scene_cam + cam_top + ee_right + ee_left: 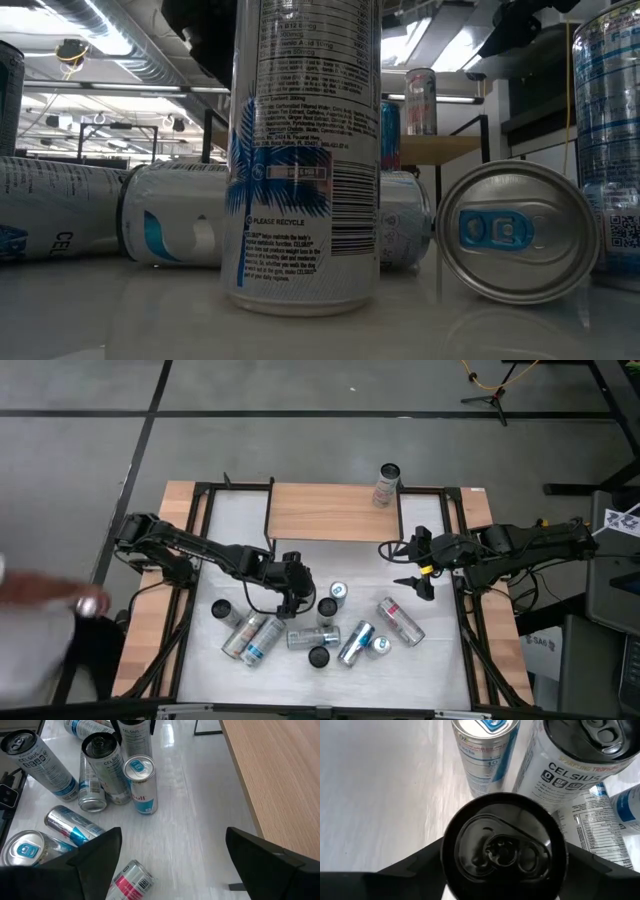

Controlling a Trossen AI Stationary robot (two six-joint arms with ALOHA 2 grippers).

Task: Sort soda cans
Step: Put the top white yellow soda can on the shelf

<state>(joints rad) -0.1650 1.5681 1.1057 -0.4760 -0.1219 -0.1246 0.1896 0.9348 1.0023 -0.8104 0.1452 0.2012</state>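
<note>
Seen from above, soda cans (pixel 320 635) lie clustered near the front of a white desk (pixel 230 530). The left claw (pixel 293 600) straddles an upright black-topped can (pixel 505 851), jaws closed on its sides. The right claw (pixel 422 582) hangs open beside the pile. Lifting at a slant could knock this can into its close neighbours.

An industrial lab or workshop is indicated. Exposed silver ducts (pixel 110 30) and strip lights (pixel 60 98) are seen under the ceiling in the low view, and a grey concrete floor (pixel 300 385) is seen around the table (pixel 330 510), with a stand's legs (pixel 490 400) and a yellow cable (pixel 490 375) at one o'clock.
</note>
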